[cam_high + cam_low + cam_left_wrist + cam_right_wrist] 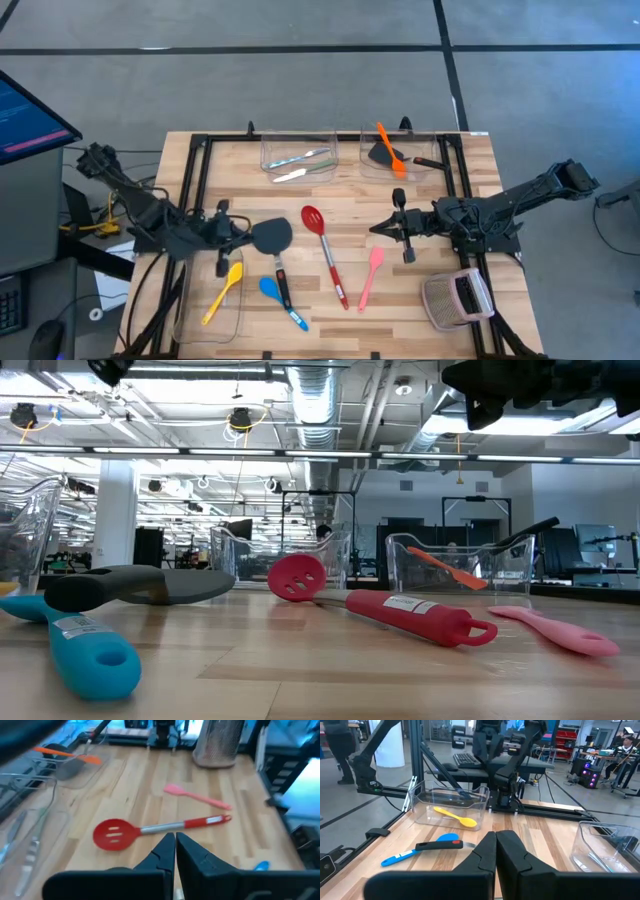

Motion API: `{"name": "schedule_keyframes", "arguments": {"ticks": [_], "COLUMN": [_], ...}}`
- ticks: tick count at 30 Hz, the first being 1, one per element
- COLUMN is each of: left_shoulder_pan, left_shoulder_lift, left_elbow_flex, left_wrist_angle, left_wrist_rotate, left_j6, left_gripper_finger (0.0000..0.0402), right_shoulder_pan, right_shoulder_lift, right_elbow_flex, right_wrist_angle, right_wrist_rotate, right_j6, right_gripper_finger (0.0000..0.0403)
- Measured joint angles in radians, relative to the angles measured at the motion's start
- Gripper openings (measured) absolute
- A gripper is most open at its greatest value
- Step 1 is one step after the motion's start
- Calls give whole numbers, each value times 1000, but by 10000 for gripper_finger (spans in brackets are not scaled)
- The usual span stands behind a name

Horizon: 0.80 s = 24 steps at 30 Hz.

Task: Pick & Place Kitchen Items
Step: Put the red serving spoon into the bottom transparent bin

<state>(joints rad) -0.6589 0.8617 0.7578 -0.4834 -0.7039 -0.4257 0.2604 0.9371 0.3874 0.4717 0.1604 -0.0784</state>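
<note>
Red slotted spoon (322, 250) lies between black turner (273, 244) and pink spatula (370, 276); both grippers' fingers closed, empty: left gripper (243, 238), right gripper (385, 227).

light: even, bright overhead, ceiling strip lamps (470, 428) glaring in low view | shadows: soft, short under red slotted spoon (325, 253) | blur: left wrist view smeared, bins soft; near blue spatula handle (85, 652) out of focus | glare: monitor (25, 115) glows blue | distortion: none evident at edges

I see the slotted spoon (322, 243) mid-worktop (350, 190), between the turner (272, 240) and the spatula (370, 276).
</note>
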Motion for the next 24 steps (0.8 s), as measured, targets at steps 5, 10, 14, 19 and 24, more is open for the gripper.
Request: {"name": "schedule_keyframes", "arguments": {"ticks": [5, 10, 14, 19, 24], "left_shoulder_pan": [113, 216, 270, 304, 337], "left_shoulder_lift": [72, 140, 182, 216, 249], "left_elbow_flex": [0, 0, 0, 0, 0], "left_wrist_angle": [7, 24, 59, 134, 240], "left_wrist_rotate": [84, 228, 300, 304, 457], "left_j6": [63, 123, 176, 245, 365], "left_gripper_finger": [3, 3, 3, 3, 3], "right_shoulder_pan": [0, 0, 0, 0, 0], "right_shoulder_lift": [0, 0, 0, 0, 0], "right_elbow_flex": [0, 0, 0, 0, 0], "right_wrist_angle": [0, 0, 0, 0, 0], "right_wrist_rotate": [2, 2, 2, 2, 2], "right_j6": [0, 0, 0, 0, 0], "right_gripper_finger": [0, 0, 0, 0, 0]}}
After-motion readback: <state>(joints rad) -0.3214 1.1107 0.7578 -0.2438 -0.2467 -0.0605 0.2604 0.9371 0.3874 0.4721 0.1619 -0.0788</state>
